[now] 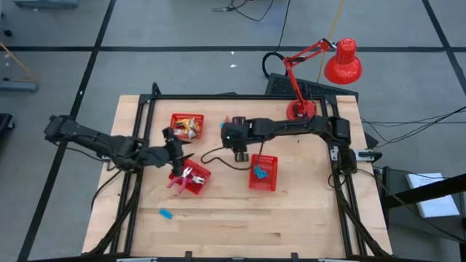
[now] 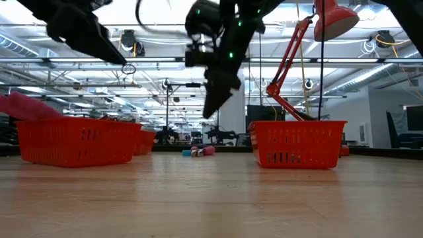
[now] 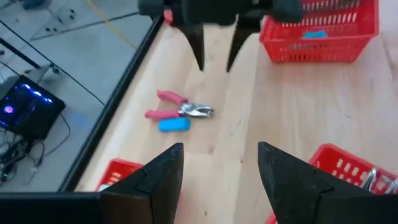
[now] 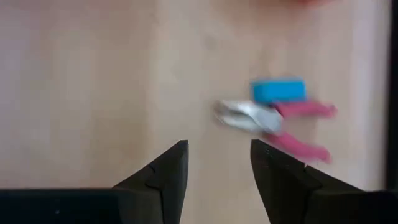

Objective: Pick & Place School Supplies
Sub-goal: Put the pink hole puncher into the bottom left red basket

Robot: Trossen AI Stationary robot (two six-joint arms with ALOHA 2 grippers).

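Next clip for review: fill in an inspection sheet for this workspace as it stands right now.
Surface: pale wooden table, black-framed.
Job's things: pink-handled plier-like tool beside small light-blue block on the wood; another blue block loose near the front; three red mesh baskets hold more.
Clutter: nothing seen.
Grippers: left gripper open, empty, above the front-left basket; right gripper open, empty, above the tool.
Cables: black cable hanging over the table.
Surroundings: red desk lamp at the back edge.

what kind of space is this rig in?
Probably an open lab or workshop floor: exposed ceiling beams with strip lights beyond the wooden table, grey floor taped in black lines, loose cables beside it.
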